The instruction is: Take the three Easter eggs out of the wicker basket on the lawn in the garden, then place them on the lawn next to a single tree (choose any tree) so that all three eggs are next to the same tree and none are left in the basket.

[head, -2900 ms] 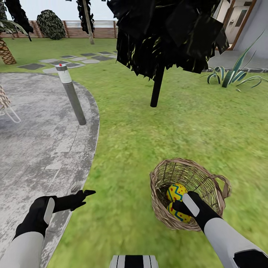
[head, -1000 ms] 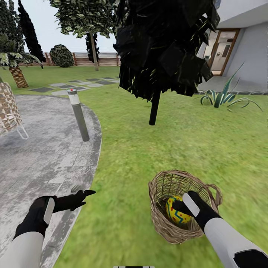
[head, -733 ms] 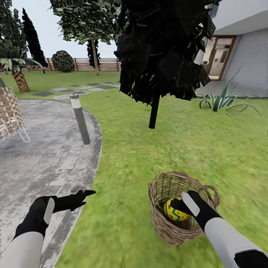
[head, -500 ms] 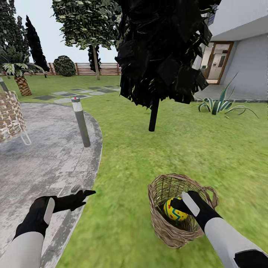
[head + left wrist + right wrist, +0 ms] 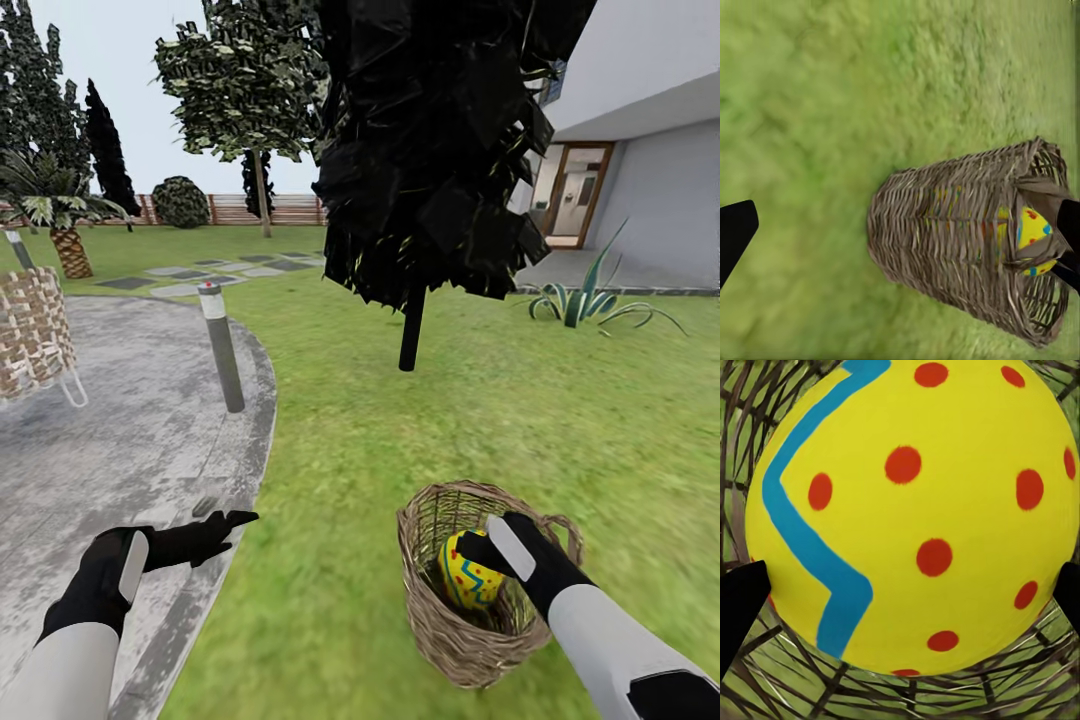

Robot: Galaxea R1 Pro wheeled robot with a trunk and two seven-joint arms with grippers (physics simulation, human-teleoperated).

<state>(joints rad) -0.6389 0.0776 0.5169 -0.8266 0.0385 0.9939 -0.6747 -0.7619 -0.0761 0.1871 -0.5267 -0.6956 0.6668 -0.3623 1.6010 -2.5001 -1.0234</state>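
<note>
Head view: wide mottled green lawn [image 5: 400, 440], curved grey paving [image 5: 120, 420] at left with a grey bollard [image 5: 222, 345], black-leaved tree [image 5: 430, 150] straight ahead, house wall [image 5: 650, 150] at right. Wicker basket [image 5: 440, 620] upright on the grass, right claw [image 5: 478, 553] reaching inside, pinching a yellow Easter egg [image 5: 468, 580] at both sides. Left claw [image 5: 225, 522] over the paving's edge, holding nothing; spread or pressed together, cannot tell.
</note>
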